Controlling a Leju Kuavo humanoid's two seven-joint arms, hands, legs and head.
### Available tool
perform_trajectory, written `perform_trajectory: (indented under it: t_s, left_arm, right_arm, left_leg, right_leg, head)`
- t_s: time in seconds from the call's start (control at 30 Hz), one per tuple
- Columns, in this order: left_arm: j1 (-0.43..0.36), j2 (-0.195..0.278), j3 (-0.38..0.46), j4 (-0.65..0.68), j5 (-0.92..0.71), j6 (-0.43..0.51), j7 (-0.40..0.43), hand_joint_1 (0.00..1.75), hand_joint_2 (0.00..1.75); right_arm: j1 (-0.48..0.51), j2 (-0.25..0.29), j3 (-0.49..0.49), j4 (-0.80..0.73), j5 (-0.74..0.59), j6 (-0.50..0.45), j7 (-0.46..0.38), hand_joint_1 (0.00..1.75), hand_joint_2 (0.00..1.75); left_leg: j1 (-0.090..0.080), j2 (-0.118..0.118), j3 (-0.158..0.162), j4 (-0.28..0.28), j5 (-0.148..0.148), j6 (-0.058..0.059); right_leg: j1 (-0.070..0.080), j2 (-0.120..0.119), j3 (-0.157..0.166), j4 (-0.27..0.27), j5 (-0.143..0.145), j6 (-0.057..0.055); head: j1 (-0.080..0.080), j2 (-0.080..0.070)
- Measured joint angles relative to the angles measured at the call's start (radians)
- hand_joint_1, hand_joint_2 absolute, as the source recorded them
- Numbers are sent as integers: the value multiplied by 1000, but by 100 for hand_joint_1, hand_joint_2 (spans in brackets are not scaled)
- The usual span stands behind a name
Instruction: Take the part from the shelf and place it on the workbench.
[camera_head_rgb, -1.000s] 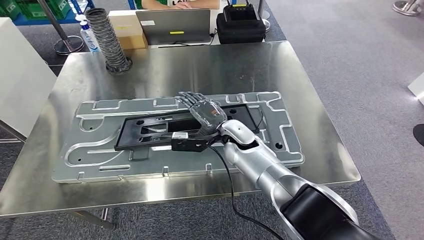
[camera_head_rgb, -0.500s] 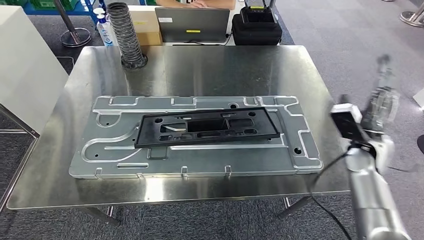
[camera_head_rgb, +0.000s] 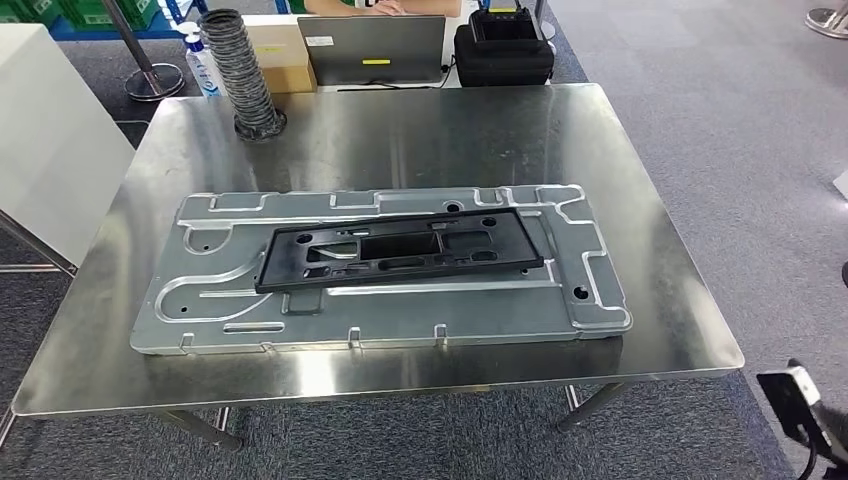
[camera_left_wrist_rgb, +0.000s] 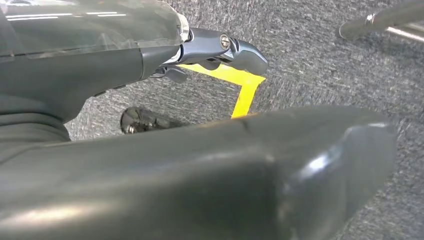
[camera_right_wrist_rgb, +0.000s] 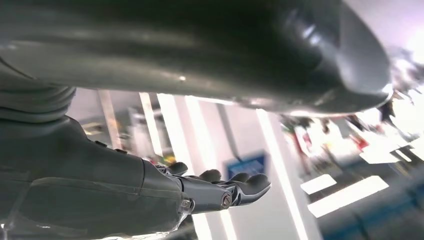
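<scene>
Steel everywhere: the brushed, reflective workbench (camera_head_rgb: 640, 200) carries a large silver stamped plate (camera_head_rgb: 590, 300) with raised channels and cut notches, and flat on that plate lies the part (camera_head_rgb: 400, 255), a black, matte, rectangular frame with slots and small holes. No hand is touching the part. At the bench's far edge stand a ribbed grey hose (camera_head_rgb: 237, 70), a cardboard box (camera_head_rgb: 280, 55), a laptop (camera_head_rgb: 375, 48) and a black case (camera_head_rgb: 503, 50), with a person's hands (camera_head_rgb: 370, 6) just behind. Over to the wrists: the left hand (camera_left_wrist_rgb: 150, 150) hangs over grey carpet and yellow tape (camera_left_wrist_rgb: 240, 85), fingers apart, nothing in it. The right hand (camera_right_wrist_rgb: 200, 190) shows dark fingers stretched out, thumb well apart from them, holding nothing, against a blurred, bright background that's hard to read.
</scene>
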Motion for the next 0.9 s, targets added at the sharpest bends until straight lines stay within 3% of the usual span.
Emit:
perform_trajectory:
  t_s: [0.07, 0.17, 0.2, 0.23, 0.3, 0.33, 0.37, 0.4, 0.47, 0.53, 0.57, 0.67, 0.7, 0.73, 0.8, 0.83, 0.87, 0.9]
  left_arm:
    - [-2, -1, 5, 0, -1, -1, -3, 0, 0]
    - [-3, -5, 14, 0, -7, -2, -1, 0, 0]
    - [-3, -7, 18, 0, -9, -2, 0, 0, 0]
    - [-3, -10, 22, 0, -11, -2, 2, 0, 0]
    - [-2, -12, 27, 0, -15, -2, 5, 0, 0]
    - [-1, -13, 29, 0, -17, -1, 7, 0, 0]
    - [-1, -14, 31, 0, -19, -1, 9, 0, 0]
    - [-1, -14, 33, 0, -21, 0, 10, 0, 0]
    - [-1, -16, 38, 0, -23, 2, 13, 0, 0]
    - [-3, -19, 43, 0, -27, 3, 15, 0, 0]
    - [-4, -20, 45, 0, -29, 4, 16, 0, 0]
    - [-4, -23, 49, 0, -38, 5, 18, 0, 0]
    - [-3, -23, 49, 0, -41, 4, 18, 0, 0]
    - [-2, -24, 49, 0, -45, 3, 18, 0, 0]
    - [-2, -25, 49, 0, -55, 1, 18, 0, 0]
    - [-2, -25, 49, 0, -60, 0, 18, 0, 0]
    - [-3, -26, 49, 0, -64, -1, 18, 0, 0]
    - [-3, -26, 49, 0, -69, -2, 18, 0, 0]
  right_arm:
    - [0, 29, -49, 72, 54, 8, -2, 0, 0]
    - [-6, 50, -123, 213, 127, 3, 6, 0, 0]
    - [-8, 51, -148, 269, 151, -3, 15, 0, 0]
    - [-10, 51, -172, 328, 175, -10, 25, 0, 0]
    - [-16, 49, -215, 441, 220, -23, 53, 0, 0]
    - [-19, 49, -233, 495, 240, -27, 72, 0, 0]
    - [-21, 49, -248, 547, 261, -28, 98, 0, 0]
    - [-23, 49, -260, 596, 281, -28, 127, 0, 0]
    - [-28, 49, -277, 680, 314, -25, 189, 0, 0]
    - [-38, 49, -284, 745, 341, -13, 248, 0, 0]
    - [-42, 50, -286, 775, 354, -4, 276, 0, 0]
    - [-49, 57, -294, 844, 379, 38, 344, 0, 0]
    - [-51, 60, -296, 862, 385, 57, 363, 0, 0]
    - [-54, 64, -298, 879, 393, 77, 381, 0, 0]
    - [-57, 75, -299, 907, 408, 116, 410, 0, 0]
    - [-57, 81, -299, 919, 415, 133, 420, 0, 0]
    - [-57, 87, -299, 930, 421, 149, 428, 0, 0]
    - [-57, 92, -299, 940, 426, 164, 434, 0, 0]
  left_leg:
    - [-4, -1, 33, -64, 16, 12]
    - [-7, 1, 24, -68, 38, 33]
    - [-5, 3, 17, -71, 49, 41]
    - [-3, 6, 6, -74, 61, 47]
    - [-2, 9, -17, -74, 79, 53]
    - [-3, 9, -29, -73, 88, 53]
    - [-4, 10, -41, -71, 96, 52]
    - [-4, 10, -53, -69, 103, 50]
    - [-4, 11, -75, -64, 118, 44]
    - [-6, 12, -88, -61, 131, 33]
    - [-6, 13, -90, -61, 138, 27]
    - [-3, 14, -94, -62, 153, 8]
    - [-2, 13, -101, -50, 137, 3]
    - [-2, 12, -112, -21, 102, -1]
    - [-2, 11, -143, 89, -4, -6]
    - [-1, 11, -153, 151, -43, -7]
    - [-1, 11, -155, 198, -59, -7]
    - [-2, 11, -144, 220, -51, -7]
  right_leg:
    - [1, 3, -5, 5, 8, 11]
    - [-3, 8, -8, 2, 19, 30]
    - [-4, 10, -15, 16, 0, 36]
    - [-6, 11, -28, 48, -37, 41]
    - [-9, 11, -62, 166, -139, 51]
    - [-11, 11, -73, 227, -174, 54]
    - [-12, 11, -72, 265, -186, 57]
    - [-13, 11, -55, 270, -177, 58]
    - [-16, 11, 32, 178, -132, 55]
    - [-12, 12, 134, 34, -119, 44]
    - [-9, 14, 162, -13, -123, 37]
    - [-3, 14, 161, -38, -112, 12]
    - [-4, 12, 152, -40, -101, 2]
    - [-5, 11, 141, -43, -89, -6]
    - [-3, 9, 113, -44, -66, -17]
    - [-1, 9, 97, -42, -55, -18]
    - [1, 8, 81, -39, -45, -19]
    - [3, 8, 65, -34, -35, -19]
  head:
    - [0, 0]
    - [0, 0]
    - [0, 0]
    - [0, 0]
    - [0, 0]
    - [0, 0]
    - [0, 0]
    - [0, 0]
    - [0, 0]
    - [0, 0]
    - [-1, 0]
    - [-1, 0]
    - [-1, 0]
    - [-1, 0]
    - [-1, 0]
    - [-1, 0]
    - [-1, 0]
    - [-2, 0]
